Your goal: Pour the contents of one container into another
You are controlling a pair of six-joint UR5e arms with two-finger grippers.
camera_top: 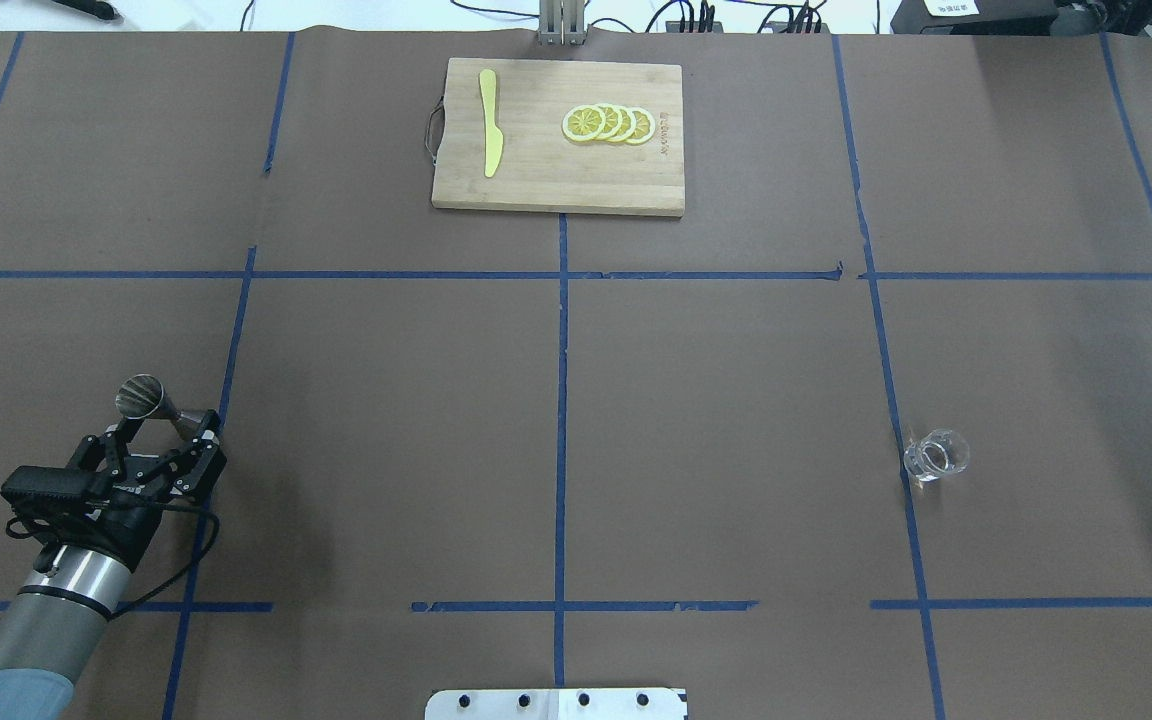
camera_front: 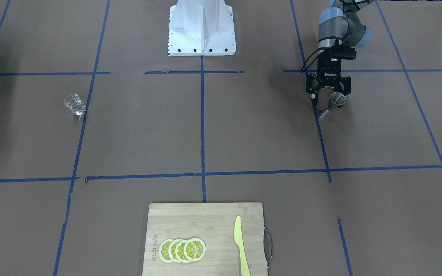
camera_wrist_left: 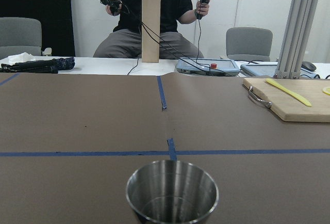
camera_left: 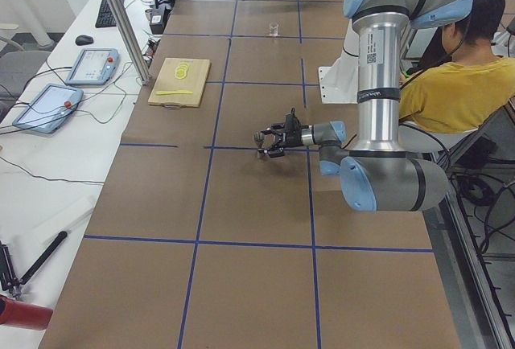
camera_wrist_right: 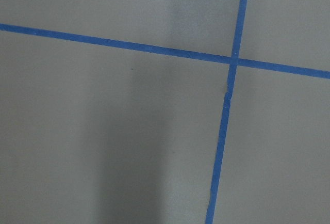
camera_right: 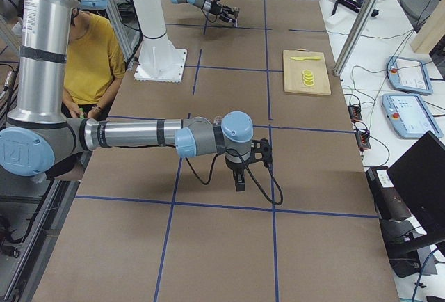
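Observation:
The steel jigger (camera_front: 332, 106) stands upright on the brown paper at the robot's left side. My left gripper (camera_front: 329, 99) lies low and level with its fingers spread open on either side of the jigger (camera_top: 158, 402). The left wrist view shows the jigger's open mouth (camera_wrist_left: 172, 190) close at the bottom centre. The clear glass cup (camera_front: 75, 104) stands alone far across the table on the robot's right (camera_top: 936, 455). My right gripper (camera_right: 238, 177) points down at bare paper and shows only in the exterior right view, and it is open.
A wooden cutting board (camera_top: 556, 180) with lemon slices (camera_top: 608, 123) and a yellow knife (camera_top: 490, 135) lies at the far middle edge. The white robot base (camera_front: 202, 30) is at the near middle. A person in a yellow shirt (camera_left: 459, 84) sits behind the robot.

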